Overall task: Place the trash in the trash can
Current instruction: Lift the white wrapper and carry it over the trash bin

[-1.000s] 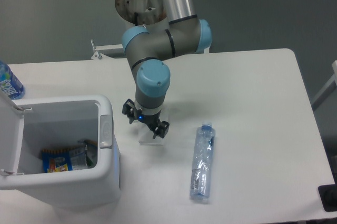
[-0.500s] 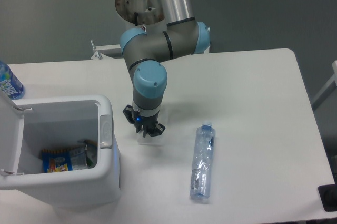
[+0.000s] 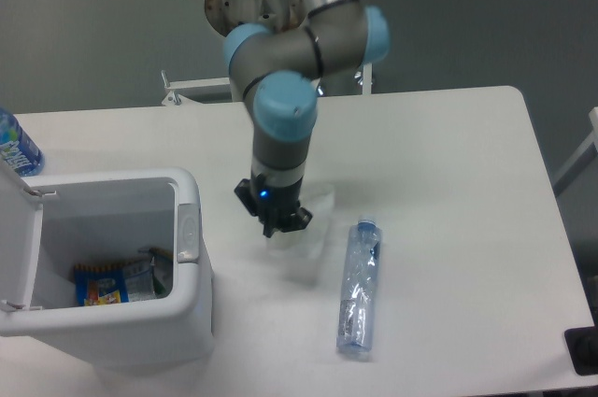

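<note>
Two pieces of trash show on the white counter (image 3: 448, 163). The crumpled translucent wrapper (image 3: 301, 246) hangs from the gripper (image 3: 274, 225), whose fingers are pinched together on its upper edge, just right of the trash can (image 3: 192, 318). The crushed clear bottle (image 3: 359, 289) lies flat farther right, bluish cap at its far end, apart from the wrapper. The white trash can stands at the near left with its lid (image 3: 17, 248) flipped open to the left; colourful packets (image 3: 117, 280) lie inside. A blue-labelled bottle (image 3: 15, 145) stands at the far left edge.
</note>
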